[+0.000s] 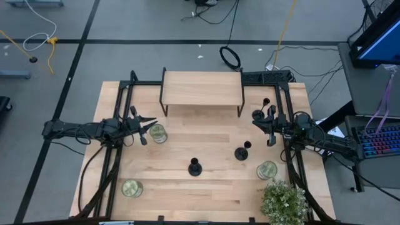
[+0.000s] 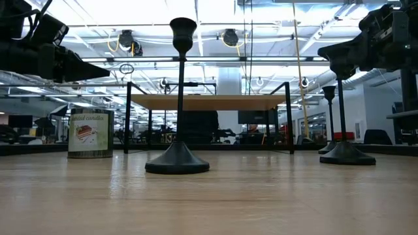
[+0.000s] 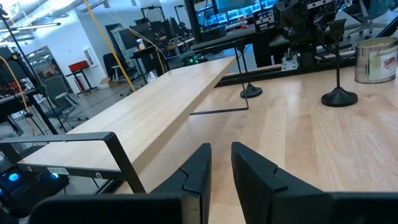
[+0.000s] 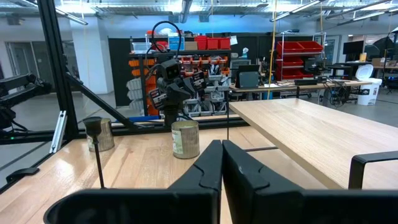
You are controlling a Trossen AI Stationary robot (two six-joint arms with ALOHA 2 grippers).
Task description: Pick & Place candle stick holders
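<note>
Both tools hover above the light wooden desk, neither one grasping anything.

The left tool hangs with its dark fingers parted by a narrow gap, and a clear glass jar with greenish contents stands just beside its tip. The right tool has its fingers closed together on nothing; one small black candle stick holder with a round flat base, thin stem and cup top stands just beside it, towards the raised wooden shelf on black legs. A second black holder stands near the right tool, between the two arms. The third black holder stands farther out, about midway between both tools. A leafy green plant sits at the desk's near corner, below the right arm.
</note>
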